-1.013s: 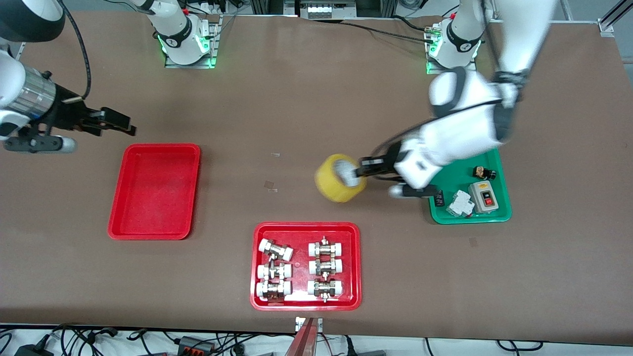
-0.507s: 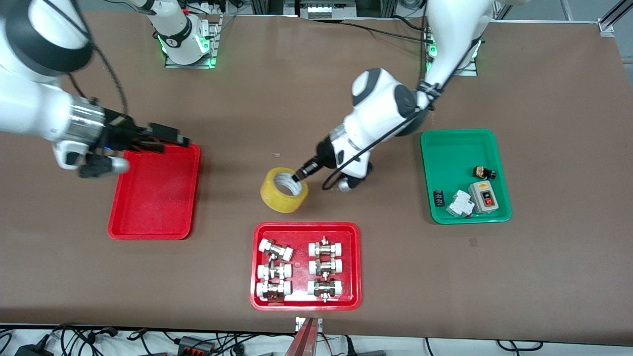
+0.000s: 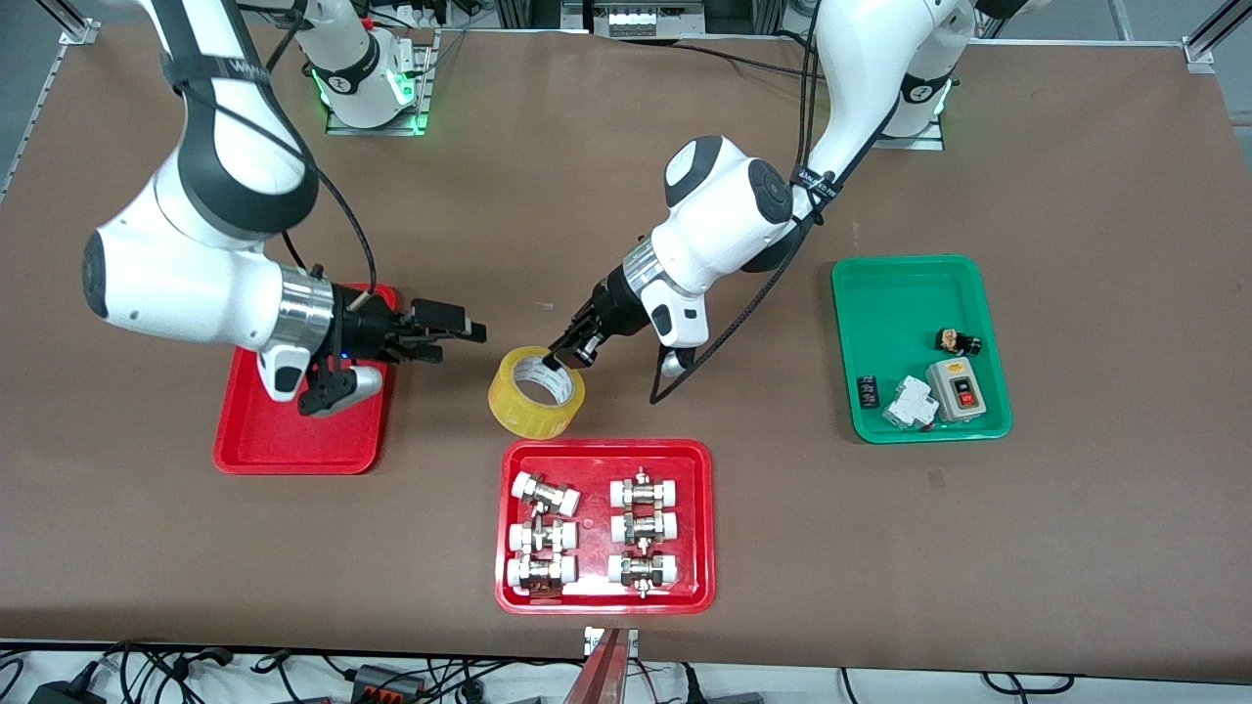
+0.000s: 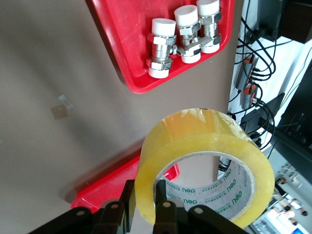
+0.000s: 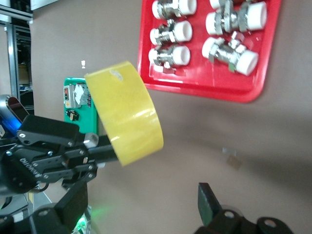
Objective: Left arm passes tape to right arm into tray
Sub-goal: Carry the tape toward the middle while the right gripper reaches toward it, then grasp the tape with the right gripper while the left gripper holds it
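The yellow tape hangs in the air over the table, between the plain red tray and the tray of fittings. My left gripper is shut on the roll's wall, one finger inside the core and one outside, as the left wrist view shows with the tape close up. My right gripper is open and empty, over the plain red tray's edge, pointing at the tape a short gap away. In the right wrist view my right gripper stands wide open, with the tape ahead of it.
A red tray of white-and-metal fittings lies nearer the front camera than the tape. A green tray with small electrical parts sits toward the left arm's end. Bits of clear tape lie on the brown table.
My left arm has carried the tape from beside the green tray toward the plain red tray. My right arm has swung in over that tray toward the tape.
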Tool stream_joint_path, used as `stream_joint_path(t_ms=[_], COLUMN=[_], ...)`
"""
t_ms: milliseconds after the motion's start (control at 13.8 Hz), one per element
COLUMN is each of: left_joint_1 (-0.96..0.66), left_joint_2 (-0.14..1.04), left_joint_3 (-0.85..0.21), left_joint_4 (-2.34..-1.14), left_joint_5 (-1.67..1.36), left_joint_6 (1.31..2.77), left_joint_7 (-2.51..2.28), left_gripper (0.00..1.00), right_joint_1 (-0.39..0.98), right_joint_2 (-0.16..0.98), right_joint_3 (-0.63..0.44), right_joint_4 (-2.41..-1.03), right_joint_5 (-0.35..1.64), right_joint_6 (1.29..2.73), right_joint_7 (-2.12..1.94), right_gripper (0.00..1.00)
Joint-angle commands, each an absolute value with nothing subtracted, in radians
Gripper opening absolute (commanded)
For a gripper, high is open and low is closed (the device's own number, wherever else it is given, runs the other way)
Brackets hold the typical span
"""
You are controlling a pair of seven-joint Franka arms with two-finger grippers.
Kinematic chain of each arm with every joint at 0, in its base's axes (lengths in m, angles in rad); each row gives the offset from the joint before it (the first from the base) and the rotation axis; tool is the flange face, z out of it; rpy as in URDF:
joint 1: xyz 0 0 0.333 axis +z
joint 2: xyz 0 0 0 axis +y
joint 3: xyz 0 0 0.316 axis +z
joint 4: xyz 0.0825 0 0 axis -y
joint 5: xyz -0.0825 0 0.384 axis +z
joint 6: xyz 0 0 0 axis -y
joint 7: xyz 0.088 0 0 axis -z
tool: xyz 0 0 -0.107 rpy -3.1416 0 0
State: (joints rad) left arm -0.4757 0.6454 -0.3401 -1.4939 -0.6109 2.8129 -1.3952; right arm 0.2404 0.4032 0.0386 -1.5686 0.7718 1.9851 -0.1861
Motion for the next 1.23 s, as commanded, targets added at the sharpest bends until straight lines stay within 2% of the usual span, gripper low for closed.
stream_joint_path(t_ms=[0,217,651,724,868,1086,1158], left_joint_1=[-0.482,-0.483,-0.482,-0.482,-0.482,-0.482,-0.480], left_joint_2=[0.658,0.660,0.658,0.658,0.658,0.655,0.653], left_joint_3=[-0.341,-0.342,-0.347,-0.347,-0.347,-0.347,-0.345], left_joint_4=[-1.459,-1.459,-1.459,-1.457,-1.459,-1.459,-1.457], left_joint_5=[-0.681,-0.690,-0.712,-0.712,-0.713,-0.710,-0.700], left_joint_6=[2.810,2.806,2.806,2.806,2.806,2.806,2.806], left_joint_7=[-1.390,-1.394,-1.393,-1.393,-1.394,-1.394,-1.393], left_gripper=[0.01,0.04,0.03,0.03,0.04,0.04,0.04], right_joint_1=[0.265,0.294,0.324,0.324,0.324,0.321,0.321], right_joint_2=[0.463,0.495,0.534,0.534,0.531,0.534,0.532], right_joint_3=[0.032,0.032,0.032,0.032,0.031,0.031,0.031], right_joint_4=[-1.496,-1.483,-1.480,-1.479,-1.479,-1.447,-1.447], right_joint_5=[0.830,0.850,0.890,0.890,0.890,0.891,0.893], right_joint_6=[2.014,2.095,2.184,2.184,2.184,2.183,2.180], right_joint_7=[-0.239,-0.239,-0.267,-0.268,-0.267,-0.253,-0.253], right_gripper=[1.00,1.00,1.00,0.90,0.50,0.00,0.00])
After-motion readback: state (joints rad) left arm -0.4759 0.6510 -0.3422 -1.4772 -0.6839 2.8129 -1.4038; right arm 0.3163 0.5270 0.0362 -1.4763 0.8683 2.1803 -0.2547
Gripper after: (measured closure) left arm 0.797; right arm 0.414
